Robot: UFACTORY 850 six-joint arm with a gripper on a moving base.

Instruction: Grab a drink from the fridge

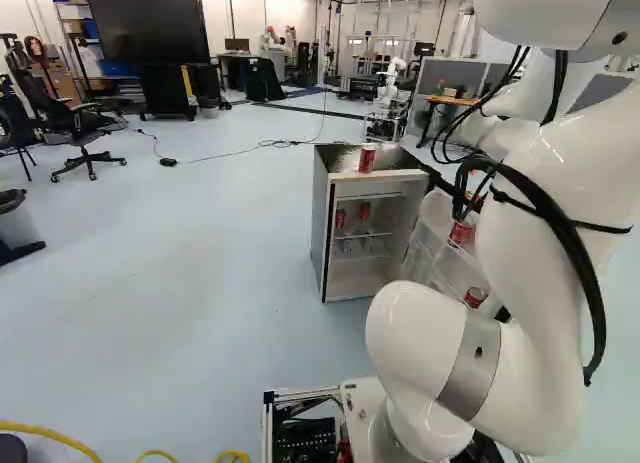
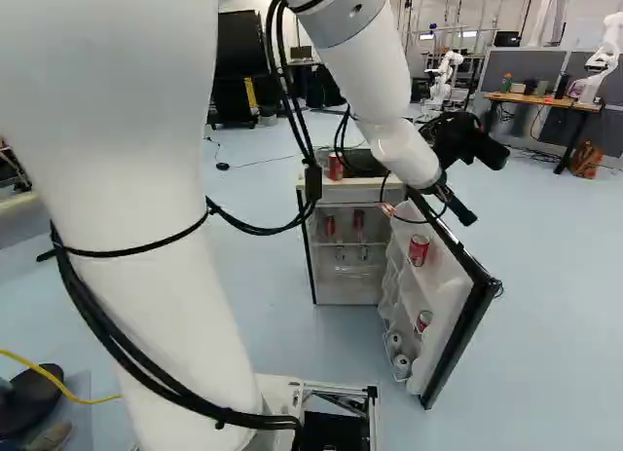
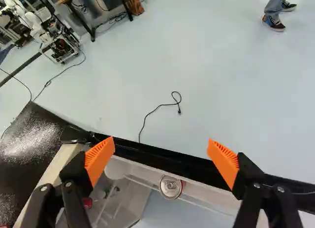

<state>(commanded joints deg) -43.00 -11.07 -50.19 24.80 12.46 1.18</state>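
While our hand (image 2: 484, 188) hangs released above the fridge door (image 2: 450, 305), we see a soda can (image 1: 367, 159) atop the mini fridge (image 1: 321, 223) on pale floor (image 1: 200, 253), centre of the left base view.

The white arm (image 2: 165, 217) fills the left side of the right base view, bending over ahead to its black gripper (image 2: 487, 188), whose fingers stand apart near the upper edge of the fridge's open door (image 2: 459, 329). A red can (image 2: 336, 167) stands upright on top of the fridge (image 2: 348, 289). Two more red cans (image 2: 358, 221) sit on the shelf inside, and the door racks hold an upper red can (image 2: 419, 250) and a lower one. Farther back, a wooden desk (image 2: 540, 100) stands at the right.
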